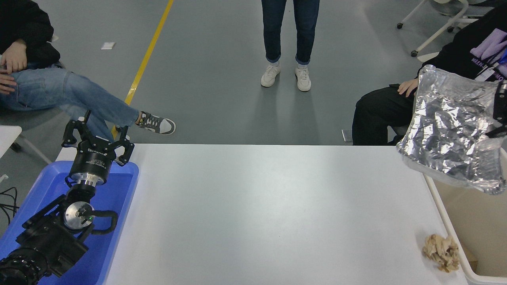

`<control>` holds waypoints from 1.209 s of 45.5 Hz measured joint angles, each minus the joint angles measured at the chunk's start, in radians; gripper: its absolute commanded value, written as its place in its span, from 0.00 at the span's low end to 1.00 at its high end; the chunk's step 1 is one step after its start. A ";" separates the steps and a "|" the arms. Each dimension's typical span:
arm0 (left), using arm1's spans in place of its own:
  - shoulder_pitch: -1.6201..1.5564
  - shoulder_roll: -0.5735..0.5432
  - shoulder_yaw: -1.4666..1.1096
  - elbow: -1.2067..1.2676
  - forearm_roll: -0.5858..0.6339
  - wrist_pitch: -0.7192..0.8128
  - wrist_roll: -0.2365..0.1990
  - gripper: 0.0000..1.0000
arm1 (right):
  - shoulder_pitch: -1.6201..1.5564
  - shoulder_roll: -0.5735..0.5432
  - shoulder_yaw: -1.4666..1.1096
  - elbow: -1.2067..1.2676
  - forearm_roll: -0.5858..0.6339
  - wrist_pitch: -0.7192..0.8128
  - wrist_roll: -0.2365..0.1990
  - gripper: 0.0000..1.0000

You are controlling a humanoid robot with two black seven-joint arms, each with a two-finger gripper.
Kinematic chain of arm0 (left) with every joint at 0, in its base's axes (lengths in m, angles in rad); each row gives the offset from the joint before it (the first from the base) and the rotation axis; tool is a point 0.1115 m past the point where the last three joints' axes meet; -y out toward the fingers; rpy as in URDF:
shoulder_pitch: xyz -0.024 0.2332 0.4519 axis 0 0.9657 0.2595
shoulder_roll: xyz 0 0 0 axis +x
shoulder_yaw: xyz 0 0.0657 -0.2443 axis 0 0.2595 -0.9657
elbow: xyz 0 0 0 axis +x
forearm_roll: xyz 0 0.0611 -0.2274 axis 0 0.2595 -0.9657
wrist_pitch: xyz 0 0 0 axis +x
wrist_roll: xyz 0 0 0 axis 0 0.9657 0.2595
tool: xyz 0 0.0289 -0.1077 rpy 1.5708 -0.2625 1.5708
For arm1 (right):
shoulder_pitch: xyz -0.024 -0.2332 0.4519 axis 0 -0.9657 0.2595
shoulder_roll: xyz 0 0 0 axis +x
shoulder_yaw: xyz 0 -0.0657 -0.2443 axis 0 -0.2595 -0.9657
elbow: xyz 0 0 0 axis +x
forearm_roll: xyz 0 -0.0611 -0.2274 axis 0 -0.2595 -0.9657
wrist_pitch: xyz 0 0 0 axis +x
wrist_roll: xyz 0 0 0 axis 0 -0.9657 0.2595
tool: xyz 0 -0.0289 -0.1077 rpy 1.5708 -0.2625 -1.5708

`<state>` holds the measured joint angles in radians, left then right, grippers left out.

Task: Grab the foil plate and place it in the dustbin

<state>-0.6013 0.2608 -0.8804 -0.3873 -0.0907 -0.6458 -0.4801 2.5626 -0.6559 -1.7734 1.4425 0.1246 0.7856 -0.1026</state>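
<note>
The crinkled silver foil plate (451,126) hangs tilted in the air at the right edge, over the far-left corner of the cream dustbin (473,221). My right gripper (500,113) is mostly cut off by the picture's right edge; only black finger parts show, shut on the plate's right rim. My left arm is parked at the lower left, its gripper (97,136) open above a blue tray.
A blue tray (119,206) lies under my left arm. A crumpled brown paper ball (441,251) sits on the white table (257,209) beside the bin. People sit at the far left and far right, and one stands at the far side.
</note>
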 measured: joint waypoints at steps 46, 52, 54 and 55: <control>0.000 0.000 -0.001 0.000 0.000 0.000 -0.001 0.98 | -1.382 -0.229 0.829 -0.803 -0.069 -0.607 0.001 0.00; 0.000 0.000 -0.001 0.000 0.000 0.000 -0.002 0.98 | -1.524 -0.161 0.918 -0.935 -0.069 -0.618 0.002 0.00; 0.000 0.000 -0.001 0.000 0.000 0.000 -0.001 0.98 | -1.562 -0.138 0.940 -0.976 -0.069 -0.620 0.002 0.00; 0.000 0.000 -0.001 0.000 0.000 0.000 -0.001 0.98 | -1.586 -0.124 0.953 -1.003 -0.069 -0.622 0.002 0.00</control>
<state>-0.6013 0.2607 -0.8819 -0.3874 -0.0908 -0.6458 -0.4816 0.9771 -0.7802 -0.8205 0.4400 0.0555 0.1634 -0.1005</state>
